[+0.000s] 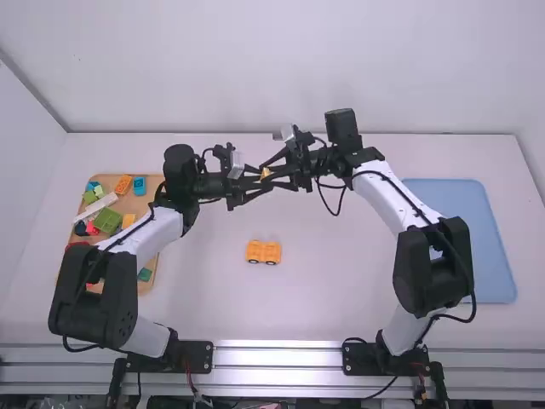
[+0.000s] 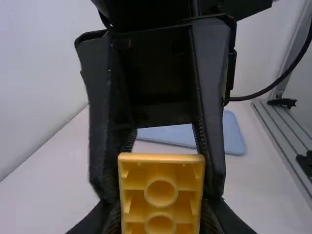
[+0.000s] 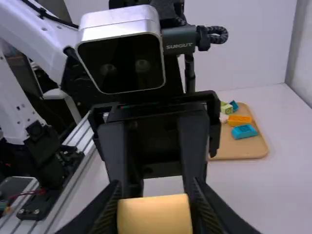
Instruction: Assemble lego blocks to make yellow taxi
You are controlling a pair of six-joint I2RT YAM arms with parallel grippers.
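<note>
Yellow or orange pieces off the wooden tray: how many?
2: the block between the left gripper and right gripper, and the wheeled body, counted as one, on the table. Others may be hidden.

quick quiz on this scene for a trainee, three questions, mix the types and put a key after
1. True or false: in the high view, the blue tray lies right of the tan tray.
2. What lies in the tan tray?
a) spoons
b) coloured blocks
c) cups
3. Fill in: the left pincer and right pincer both hold a small ____ piece.

Key: 1 true; 2 b; 3 yellow
</note>
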